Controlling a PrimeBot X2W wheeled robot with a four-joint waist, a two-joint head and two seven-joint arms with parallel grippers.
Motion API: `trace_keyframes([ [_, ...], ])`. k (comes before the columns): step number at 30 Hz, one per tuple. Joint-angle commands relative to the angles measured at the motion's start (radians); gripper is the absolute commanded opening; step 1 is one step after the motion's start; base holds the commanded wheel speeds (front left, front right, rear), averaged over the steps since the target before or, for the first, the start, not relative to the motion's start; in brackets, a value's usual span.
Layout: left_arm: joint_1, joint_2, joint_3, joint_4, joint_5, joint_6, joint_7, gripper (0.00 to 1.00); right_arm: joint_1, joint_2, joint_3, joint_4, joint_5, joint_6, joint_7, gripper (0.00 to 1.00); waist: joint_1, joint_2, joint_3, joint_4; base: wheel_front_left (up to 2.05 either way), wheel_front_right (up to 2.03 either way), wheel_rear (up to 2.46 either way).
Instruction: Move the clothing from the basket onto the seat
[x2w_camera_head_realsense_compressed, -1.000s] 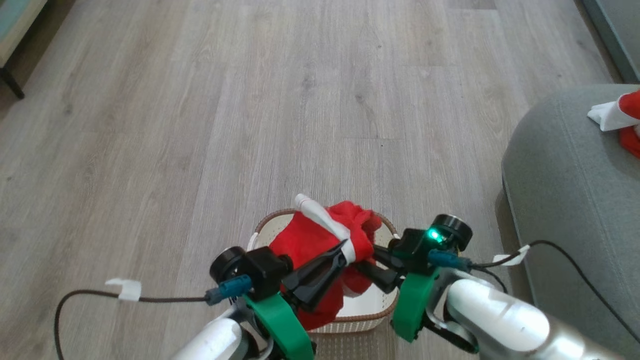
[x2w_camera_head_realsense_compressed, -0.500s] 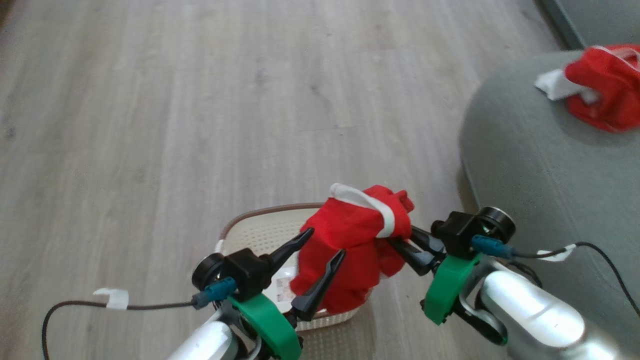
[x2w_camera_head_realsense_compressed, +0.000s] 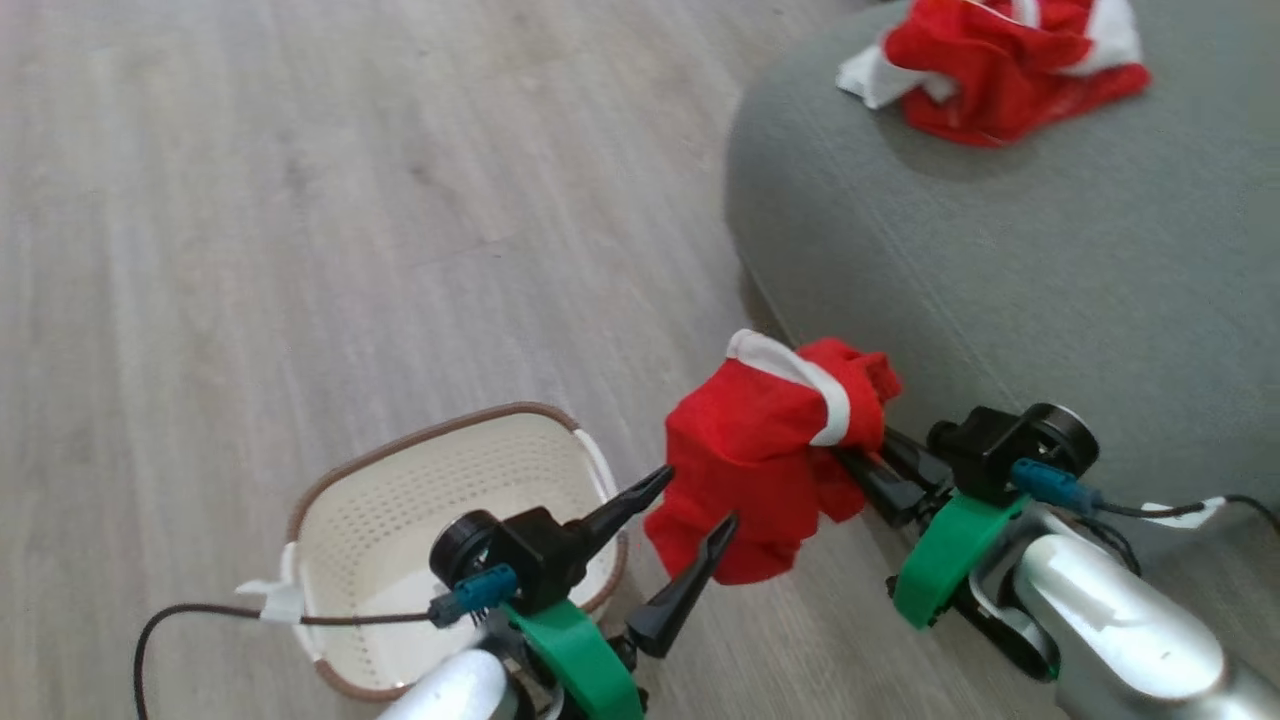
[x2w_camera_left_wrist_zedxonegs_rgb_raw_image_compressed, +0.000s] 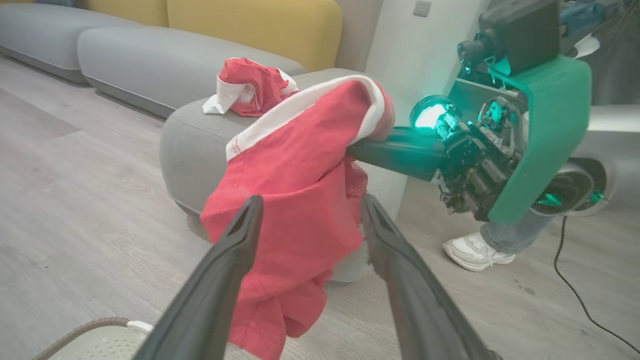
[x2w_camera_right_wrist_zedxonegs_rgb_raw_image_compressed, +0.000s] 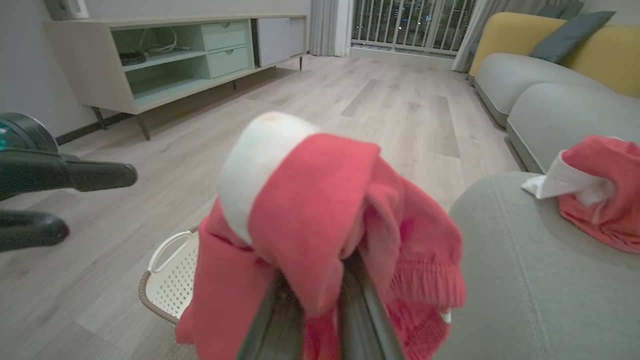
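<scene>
A red garment (x2w_camera_head_realsense_compressed: 770, 450) with a white band hangs in the air between the basket (x2w_camera_head_realsense_compressed: 400, 445) and the grey seat (x2w_camera_head_realsense_compressed: 1000, 250), over the floor. My right gripper (x2w_camera_head_realsense_compressed: 850, 462) is shut on its bunched top; in the right wrist view the fabric (x2w_camera_right_wrist_zedxonegs_rgb_raw_image_compressed: 320, 200) drapes over both fingers. My left gripper (x2w_camera_head_realsense_compressed: 697, 498) stands open just left of the hanging cloth, with its fingers (x2w_camera_left_wrist_zedxonegs_rgb_raw_image_compressed: 225, 260) on either side of the cloth's near face, not pinching it. The basket's perforated inside looks bare. A second red garment (x2w_camera_head_realsense_compressed: 1000, 60) lies on the seat's far part.
Wood floor stretches left and ahead. Grey and yellow sofas (x2w_camera_left_wrist_zedxonegs_rgb_raw_image_compressed: 150, 45) stand beyond the seat. A low cabinet (x2w_camera_right_wrist_zedxonegs_rgb_raw_image_compressed: 175, 55) lines the left wall. A person's white shoe (x2w_camera_left_wrist_zedxonegs_rgb_raw_image_compressed: 475, 250) rests on the floor near a black cable (x2w_camera_left_wrist_zedxonegs_rgb_raw_image_compressed: 575, 295).
My left gripper has opened and let go of the garment. The right gripper has carried it off the basket toward the seat. The head camera has swung right.
</scene>
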Motion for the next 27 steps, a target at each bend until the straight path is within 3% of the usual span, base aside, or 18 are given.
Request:
trace_keyframes([
  [1, -0.045, 0.0, 0.031, -0.024, 0.006, -0.002, -0.013, 1.0, -0.01, -0.012, -0.014, -0.035, -0.007, 0.0, -0.007, 0.0, 0.0, -0.0001, 0.025, -0.042, 0.0, 0.0, 0.0],
  [9, -0.063, -0.009, 0.032, -0.021, 0.02, -0.01, -0.014, 1.0, 0.003, 0.008, -0.123, -0.047, -0.03, 0.0, -0.007, 0.0, 0.0, -0.0001, 0.089, -0.05, 0.0, 0.0, 0.0],
  [15, -0.096, -0.012, 0.069, -0.03, 0.039, -0.01, -0.014, 1.0, -0.061, 0.053, -0.304, -0.013, -0.031, 0.0, -0.007, 0.0, 0.0, -0.0001, 0.215, -0.009, 0.0, 0.0, 0.0],
  [21, -0.145, 0.015, 0.11, -0.035, 0.075, -0.01, -0.014, 1.0, -0.305, 0.066, -0.481, 0.053, -0.085, 0.0, -0.007, 0.0, 0.0, -0.0001, 0.411, 0.043, 0.0, 0.0, 0.0],
  [27, -0.166, 0.046, 0.166, -0.046, 0.098, -0.004, -0.014, 1.0, -0.638, 0.009, -0.655, 0.179, -0.129, 0.0, -0.007, 0.0, 0.0, -0.0001, 0.544, 0.085, 0.0, 0.0, 0.0],
])
